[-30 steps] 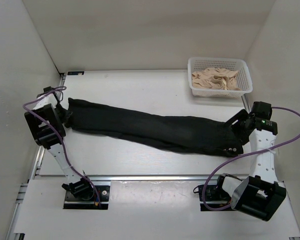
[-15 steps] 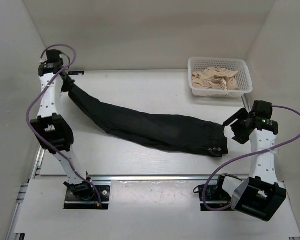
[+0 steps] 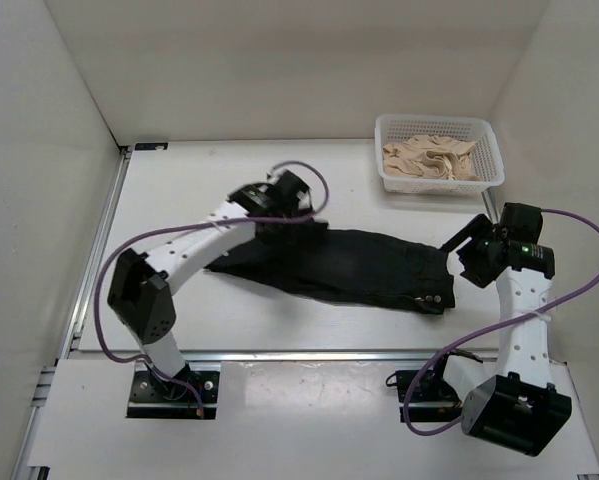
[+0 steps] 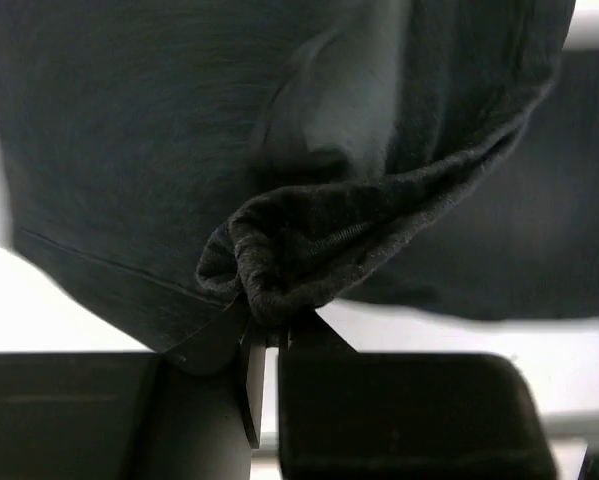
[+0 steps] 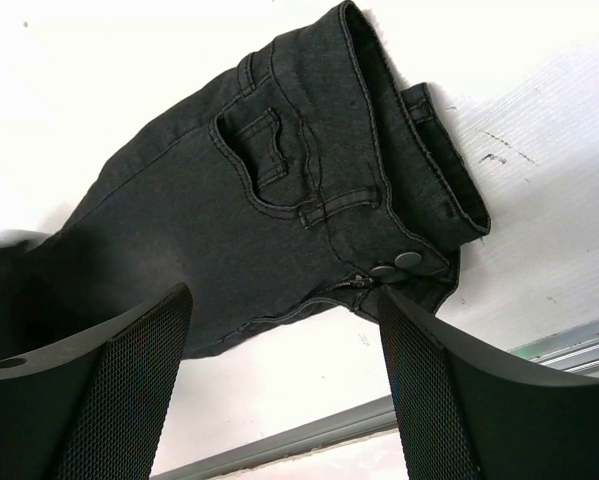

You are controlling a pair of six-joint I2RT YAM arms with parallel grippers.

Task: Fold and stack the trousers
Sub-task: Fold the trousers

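In the top external view, the left gripper (image 3: 301, 222) is holding the leg end of the long black jeans-like trousers (image 3: 379, 265) above the cloth lying under its fingers. The right gripper (image 3: 466, 252) is hovering just beside the waistband, gripping nothing. In the left wrist view, the narrowed fingers (image 4: 214, 400) are pinching only a small bunch of hem (image 4: 279, 265), so the cloth may slip free mid-fold. In the right wrist view, the wide-spread fingers (image 5: 119, 390) are framing the metal waist buttons (image 5: 404, 262) without touching them. With nothing pinning the waist, a pull on the leg could drag it and skew the fold.
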